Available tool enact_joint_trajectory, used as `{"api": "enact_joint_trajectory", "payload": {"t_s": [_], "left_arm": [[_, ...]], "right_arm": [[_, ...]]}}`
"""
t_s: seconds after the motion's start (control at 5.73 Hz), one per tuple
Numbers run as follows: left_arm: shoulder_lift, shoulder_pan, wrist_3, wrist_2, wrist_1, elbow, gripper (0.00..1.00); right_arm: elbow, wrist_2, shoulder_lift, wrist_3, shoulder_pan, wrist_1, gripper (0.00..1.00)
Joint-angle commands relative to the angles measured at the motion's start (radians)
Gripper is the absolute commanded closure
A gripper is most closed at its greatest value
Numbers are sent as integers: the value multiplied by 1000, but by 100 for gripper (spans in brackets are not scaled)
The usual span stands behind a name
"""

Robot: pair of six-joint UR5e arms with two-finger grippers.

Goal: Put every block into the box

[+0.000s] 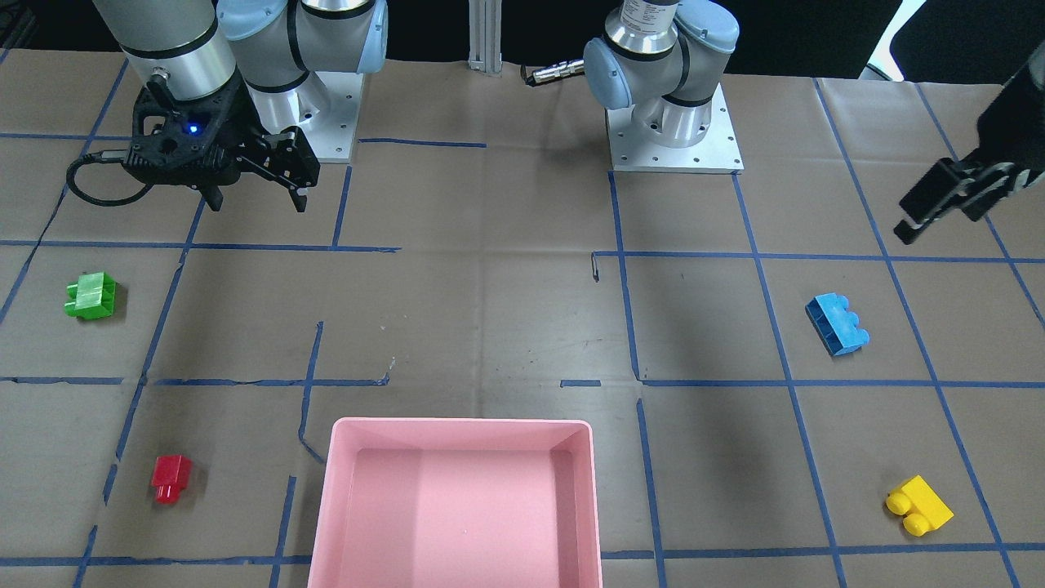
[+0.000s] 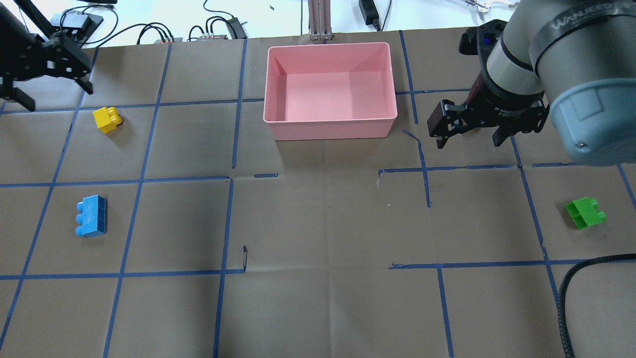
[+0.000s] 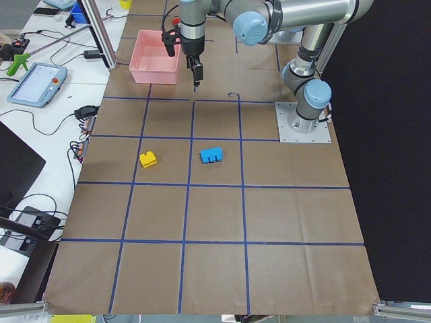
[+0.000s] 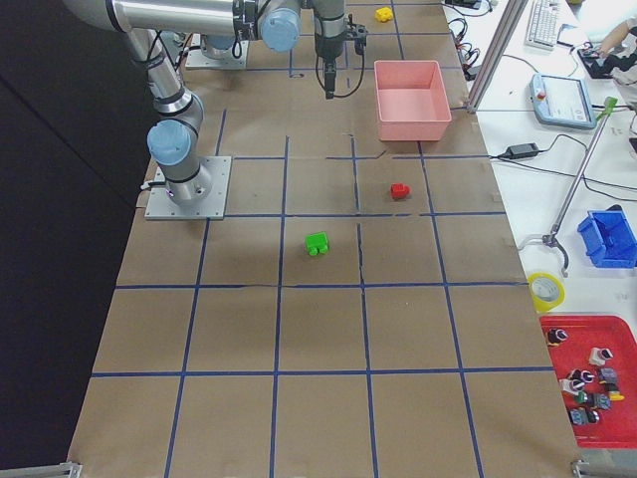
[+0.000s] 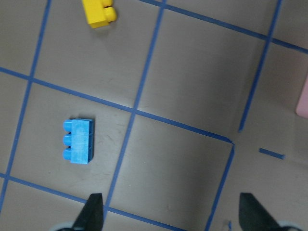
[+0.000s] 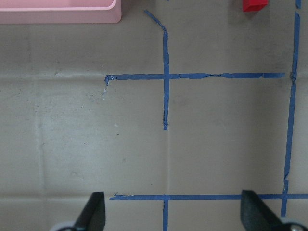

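All blocks lie on the table outside the pink box (image 1: 457, 425), which is empty (image 2: 330, 45). Green block (image 1: 91, 296) and red block (image 1: 170, 478) are on my right arm's side; the arm hides the red block in the overhead view. Blue block (image 1: 837, 324) and yellow block (image 1: 918, 505) are on my left arm's side. My right gripper (image 1: 258, 204) hangs open and empty above the table, beside the box (image 2: 468, 143). My left gripper (image 1: 939, 220) is open and empty, raised near the blue block. Its wrist view shows the blue block (image 5: 78, 141).
Brown paper with a blue tape grid covers the table (image 2: 318, 248). The two arm bases (image 1: 673, 131) stand at the robot's side. Cables and boxes (image 2: 159, 32) lie beyond the far edge. A black cable (image 2: 576, 283) hangs at the right.
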Motion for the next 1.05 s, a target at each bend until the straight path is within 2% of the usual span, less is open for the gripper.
{"api": "enact_joint_trajectory", "payload": {"t_s": [0.0, 0.17, 0.35, 0.7, 0.87], "left_arm": [[-17, 172, 174, -3, 31, -67, 0], [-17, 200, 200, -8, 84, -131, 0], [-17, 200, 193, -11, 179, -227, 0], [-11, 200, 185, -9, 432, -463, 0], [-14, 200, 185, -8, 503, -533, 0]], "right_arm": [[2, -17, -6, -2, -21, 13, 0], [-5, -82, -19, -40, -57, 12, 0], [0, -101, -52, -55, -99, 7, 0], [0, -19, -62, -331, -266, 24, 0], [2, -61, -78, -500, -356, -3, 0]]}}
